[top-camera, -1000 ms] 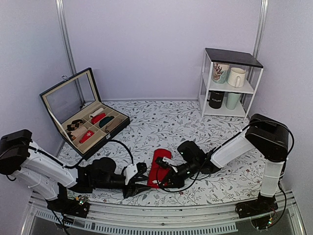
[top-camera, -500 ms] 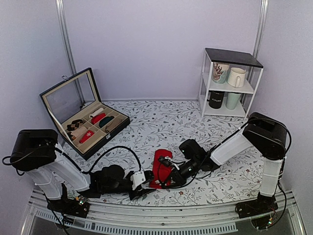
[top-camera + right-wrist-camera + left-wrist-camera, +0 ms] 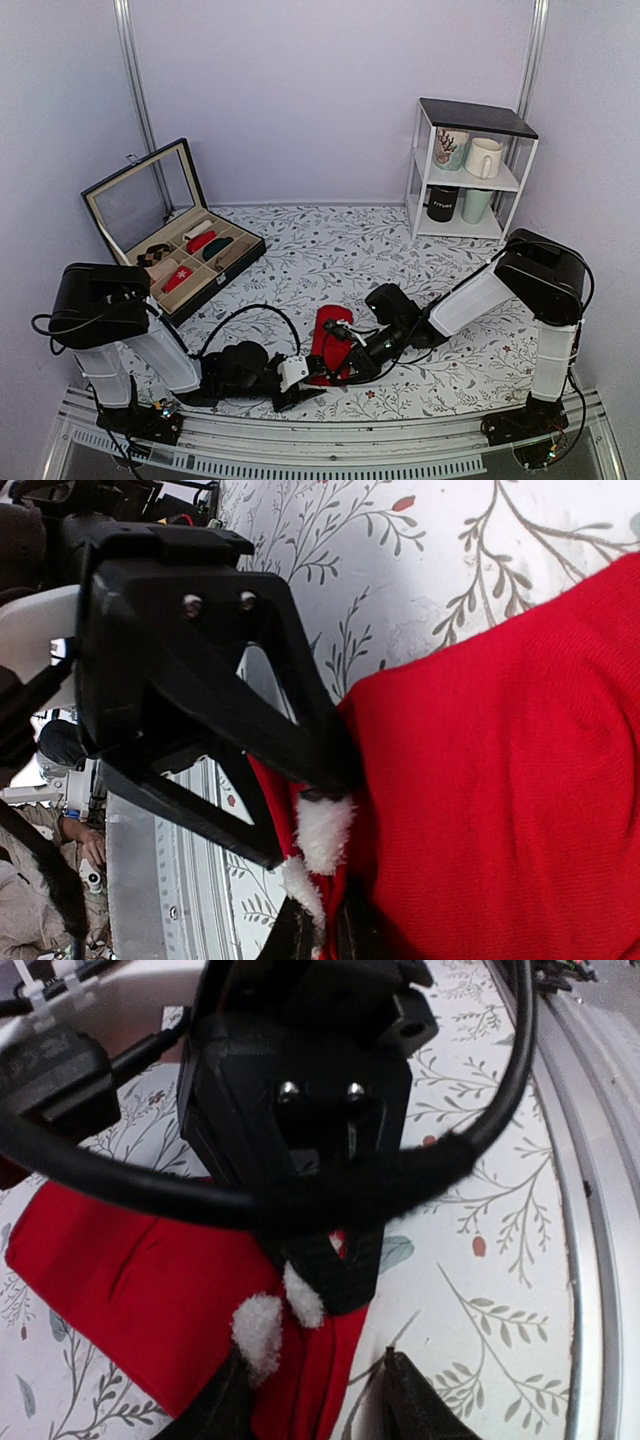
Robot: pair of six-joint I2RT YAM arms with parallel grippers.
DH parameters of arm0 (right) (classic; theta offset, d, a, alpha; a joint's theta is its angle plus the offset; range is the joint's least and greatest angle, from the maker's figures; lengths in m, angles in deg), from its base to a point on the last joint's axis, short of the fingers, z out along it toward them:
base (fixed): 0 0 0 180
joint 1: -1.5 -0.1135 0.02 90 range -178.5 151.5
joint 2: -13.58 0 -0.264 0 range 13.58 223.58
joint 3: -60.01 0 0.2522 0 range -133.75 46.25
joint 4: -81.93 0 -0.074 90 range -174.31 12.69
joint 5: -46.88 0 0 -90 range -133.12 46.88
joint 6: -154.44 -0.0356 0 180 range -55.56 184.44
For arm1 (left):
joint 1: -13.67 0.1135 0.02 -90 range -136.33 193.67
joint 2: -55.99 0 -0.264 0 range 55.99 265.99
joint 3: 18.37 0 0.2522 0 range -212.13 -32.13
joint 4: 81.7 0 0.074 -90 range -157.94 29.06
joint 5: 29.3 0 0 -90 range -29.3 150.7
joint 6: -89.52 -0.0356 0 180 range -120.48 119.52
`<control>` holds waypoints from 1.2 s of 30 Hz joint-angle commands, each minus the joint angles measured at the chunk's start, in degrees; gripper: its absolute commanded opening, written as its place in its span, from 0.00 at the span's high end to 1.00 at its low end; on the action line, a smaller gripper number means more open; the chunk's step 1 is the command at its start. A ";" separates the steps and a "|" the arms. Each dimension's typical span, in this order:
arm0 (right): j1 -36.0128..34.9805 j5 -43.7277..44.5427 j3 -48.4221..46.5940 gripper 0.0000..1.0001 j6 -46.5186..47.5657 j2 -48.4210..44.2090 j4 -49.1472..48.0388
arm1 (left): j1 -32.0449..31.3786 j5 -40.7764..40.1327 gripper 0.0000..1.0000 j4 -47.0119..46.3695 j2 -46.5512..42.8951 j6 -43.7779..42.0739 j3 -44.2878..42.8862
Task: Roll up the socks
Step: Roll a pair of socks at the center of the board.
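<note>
The red socks (image 3: 328,340) lie as a flat strip on the floral table cover, near the front edge. Small white tufts (image 3: 258,1325) sit at their near end. My right gripper (image 3: 343,362) is shut on that near end; in the right wrist view (image 3: 325,930) red fabric and a tuft are pinched between its fingers. My left gripper (image 3: 305,385) is open, low at the same end. In the left wrist view (image 3: 315,1400) its fingertips stand apart with the sock edge (image 3: 130,1290) between them. The right gripper's fingers (image 3: 340,1270) are just ahead.
An open black compartment box (image 3: 175,255) holding several sock rolls stands at the back left. A white shelf (image 3: 465,170) with mugs stands at the back right. The metal rail (image 3: 600,1210) of the table's front edge runs just beside the left gripper.
My left arm has lowered its gripper and moved it slightly right, at the socks' near end. The right gripper has stayed shut on the socks.
</note>
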 commanded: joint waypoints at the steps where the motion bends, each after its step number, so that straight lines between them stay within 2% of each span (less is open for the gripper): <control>1: -0.27 4.43 2.76 0.92 0.18 4.31 10.87 | -0.72 0.46 0.59 -2.17 2.16 1.05 -0.74; 6: -0.25 4.43 2.64 0.92 0.18 4.52 10.97 | -0.46 1.79 0.83 -1.32 2.29 1.84 -0.75; 8: -0.27 4.50 2.51 0.92 0.13 4.65 10.96 | -0.26 3.20 1.00 -0.29 2.20 2.17 -1.00; 11: -0.25 4.65 2.22 0.90 0.09 4.54 11.13 | 0.05 4.76 1.00 2.65 1.97 3.42 -1.54; 15: -0.26 6.13 2.20 0.83 0.93 2.26 10.91 | 1.65 6.68 1.00 6.03 1.07 7.70 -1.35; 17: -0.25 7.93 3.40 0.79 1.57 -1.60 8.83 | 2.95 8.71 1.00 8.39 0.72 10.72 -1.25; 20: -0.47 11.33 7.87 0.69 2.51 -9.86 0.54 | 5.10 12.24 1.00 11.70 0.92 14.98 -1.32; 23: -2.67 18.35 12.09 0.60 5.89 -19.07 -5.54 | 7.19 16.40 1.00 14.64 2.07 18.31 -1.59; 27: -9.77 32.73 16.24 0.56 19.61 -26.63 -9.95 | 9.29 20.13 1.00 16.40 3.93 20.81 -1.84; 30: -12.49 37.64 18.39 0.56 25.24 -27.40 -13.27 | 10.01 20.94 1.00 18.21 4.59 21.77 -2.03; 36: -16.21 41.43 17.25 0.56 31.65 -22.54 -12.92 | 10.10 21.35 1.00 18.74 5.53 22.14 -2.07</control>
